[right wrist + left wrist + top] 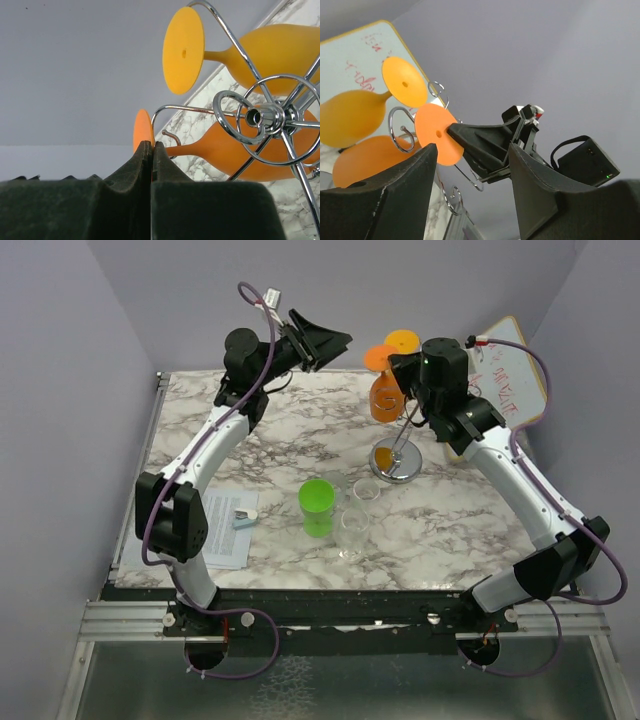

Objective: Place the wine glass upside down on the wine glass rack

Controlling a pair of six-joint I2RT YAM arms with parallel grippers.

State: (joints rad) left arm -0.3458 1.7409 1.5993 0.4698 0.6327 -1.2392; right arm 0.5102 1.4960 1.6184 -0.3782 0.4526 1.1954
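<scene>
My right gripper [151, 145] has its jaws pinched shut on the foot's edge of the wine glass [220, 150], low in the centre of its wrist view. The stem runs from there toward the lower right, beside the hub of the wine glass rack [260, 117]. The right arm is far nearer, so I judge it should release and back straight off. The left gripper [471, 150], jaws apart and empty, shows that foot face-on, which the right wrist cannot.
</scene>
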